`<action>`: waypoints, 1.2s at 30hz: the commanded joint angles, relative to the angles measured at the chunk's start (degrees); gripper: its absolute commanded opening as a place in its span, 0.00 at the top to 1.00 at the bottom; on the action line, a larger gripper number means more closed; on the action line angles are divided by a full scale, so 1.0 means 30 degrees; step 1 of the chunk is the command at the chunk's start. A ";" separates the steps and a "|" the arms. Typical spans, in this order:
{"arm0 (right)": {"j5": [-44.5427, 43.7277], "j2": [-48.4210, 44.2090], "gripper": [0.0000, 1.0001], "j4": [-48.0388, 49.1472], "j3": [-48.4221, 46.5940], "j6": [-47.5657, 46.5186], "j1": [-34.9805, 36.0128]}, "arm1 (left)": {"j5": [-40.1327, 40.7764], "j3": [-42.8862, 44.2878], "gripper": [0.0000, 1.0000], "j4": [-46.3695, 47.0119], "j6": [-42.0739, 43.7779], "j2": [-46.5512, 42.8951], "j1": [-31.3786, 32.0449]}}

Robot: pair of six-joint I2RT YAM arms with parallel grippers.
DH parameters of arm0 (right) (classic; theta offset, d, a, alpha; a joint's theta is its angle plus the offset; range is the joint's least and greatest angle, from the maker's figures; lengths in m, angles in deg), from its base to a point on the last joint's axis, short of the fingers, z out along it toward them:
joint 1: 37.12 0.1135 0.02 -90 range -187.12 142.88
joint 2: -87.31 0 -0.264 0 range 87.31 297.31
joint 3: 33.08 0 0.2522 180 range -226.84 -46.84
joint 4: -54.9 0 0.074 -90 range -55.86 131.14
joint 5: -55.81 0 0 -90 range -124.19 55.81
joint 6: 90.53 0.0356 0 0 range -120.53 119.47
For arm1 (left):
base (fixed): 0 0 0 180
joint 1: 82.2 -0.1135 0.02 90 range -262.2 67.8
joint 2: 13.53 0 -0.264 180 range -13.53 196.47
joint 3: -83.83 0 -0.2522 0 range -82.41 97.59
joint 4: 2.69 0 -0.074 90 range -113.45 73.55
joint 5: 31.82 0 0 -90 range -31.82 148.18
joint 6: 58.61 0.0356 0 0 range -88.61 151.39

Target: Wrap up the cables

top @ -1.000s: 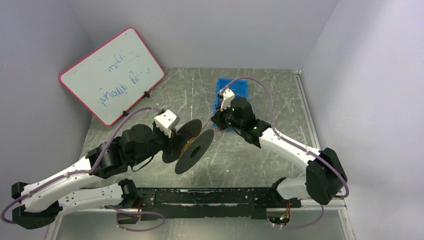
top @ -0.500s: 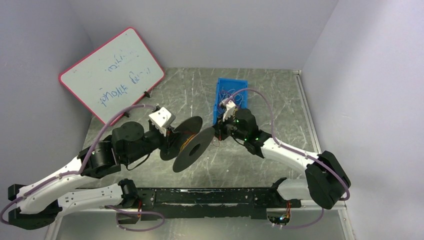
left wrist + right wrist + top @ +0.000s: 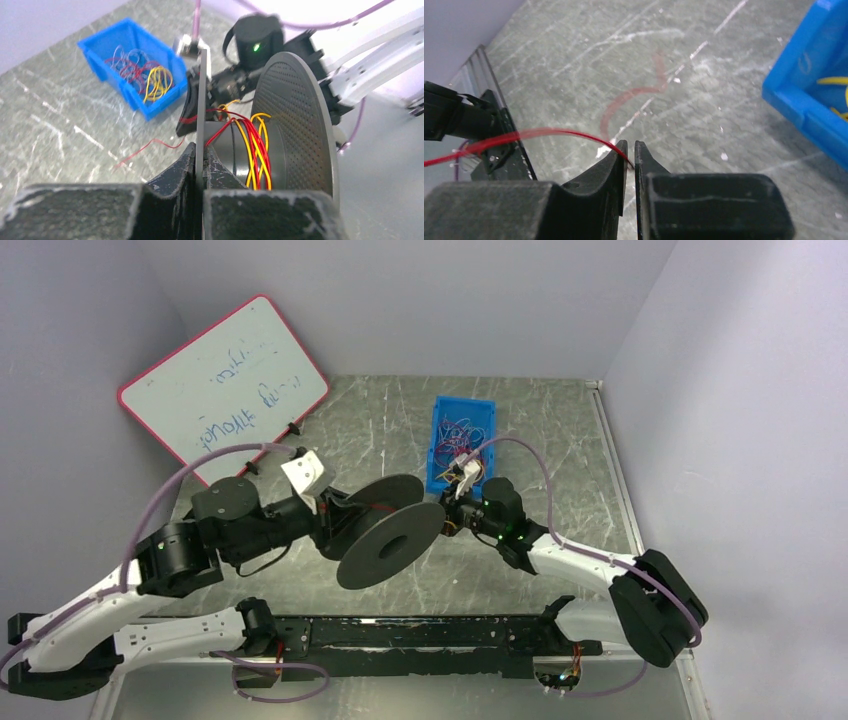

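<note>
My left gripper [image 3: 333,521] is shut on one flange of a black spool [image 3: 392,538], and its jaws pinch the thin flange edge in the left wrist view [image 3: 200,148]. Red and yellow cables [image 3: 255,145] are wound on the spool's hub [image 3: 227,145]. A loose red cable end [image 3: 145,146] trails onto the table. My right gripper [image 3: 452,512] is just right of the spool. In the right wrist view it [image 3: 631,145] is slightly open, with its jaw tips at a thin red cable [image 3: 539,132] that arcs off to the left. More red, yellow and blue-purple cables [image 3: 462,432] lie in the blue bin.
The blue bin [image 3: 437,445] stands behind the right gripper and shows in the left wrist view [image 3: 145,105] and the right wrist view [image 3: 804,100]. A red-framed whiteboard [image 3: 225,390] leans at the back left. A black rail [image 3: 420,630] runs along the near edge.
The left arm has drawn back and turned the spool, whose front flange now faces up more. The right gripper has moved from the bin's front down toward the spool.
</note>
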 commanded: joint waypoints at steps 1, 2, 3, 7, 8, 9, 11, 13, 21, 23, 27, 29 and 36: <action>-0.0451 0.0214 0.84 0.0868 0.0781 0.0522 -0.0265 | -0.1774 0.1638 0.93 0.3517 -0.0488 -0.0725 0.0169; -0.0444 0.0196 0.84 0.0971 0.0872 0.0570 -0.0264 | -0.1852 0.1707 0.93 0.3568 -0.0460 -0.0705 0.0169; -0.0411 0.0179 0.83 0.1120 0.0960 0.0616 -0.0286 | -0.1865 0.1782 0.93 0.3600 -0.0478 -0.0707 0.0169; -0.0462 -0.0049 0.83 0.1342 0.1165 0.0603 -0.0265 | -0.1748 0.2019 0.93 0.3761 -0.0458 -0.0663 0.0169; -0.0490 -0.0137 0.83 0.1371 0.1194 0.0610 -0.0264 | -0.1654 0.2063 0.93 0.3822 -0.0452 -0.0661 0.0169; -0.0548 -0.0218 0.83 0.1419 0.1257 0.0574 -0.0272 | -0.1511 0.2108 0.93 0.3903 -0.0441 -0.0679 0.0169; -0.0645 -0.0339 0.83 0.1489 0.1351 0.0573 -0.0273 | -0.1182 0.2199 0.93 0.4013 -0.0467 -0.0615 0.0169; -0.0657 -0.0363 0.83 0.1521 0.1396 0.0581 -0.0268 | -0.0723 0.2297 0.93 0.4110 -0.0494 -0.0594 0.0169; -0.0224 -0.0325 0.95 0.2126 0.1837 0.0780 -0.0272 | 0.0887 0.2294 0.93 0.5031 -0.0475 -0.0867 0.0169; -0.0167 -0.0225 0.93 0.2357 0.2012 0.0952 -0.0273 | 0.1851 0.2281 0.93 0.5232 -0.0531 -0.0966 0.0169; -0.0026 -0.0064 0.92 0.2965 0.2494 0.1374 -0.0272 | 0.3804 0.2158 0.93 0.5710 -0.0737 -0.1081 0.0183; 0.0112 0.0036 0.92 0.3347 0.2744 0.1571 -0.0243 | 0.4565 0.2013 0.93 0.6024 -0.0859 -0.1161 0.0169; 0.0386 0.0165 0.91 0.4068 0.3287 0.1908 -0.0195 | 0.5240 0.1810 0.93 0.6550 -0.1016 -0.0995 0.0169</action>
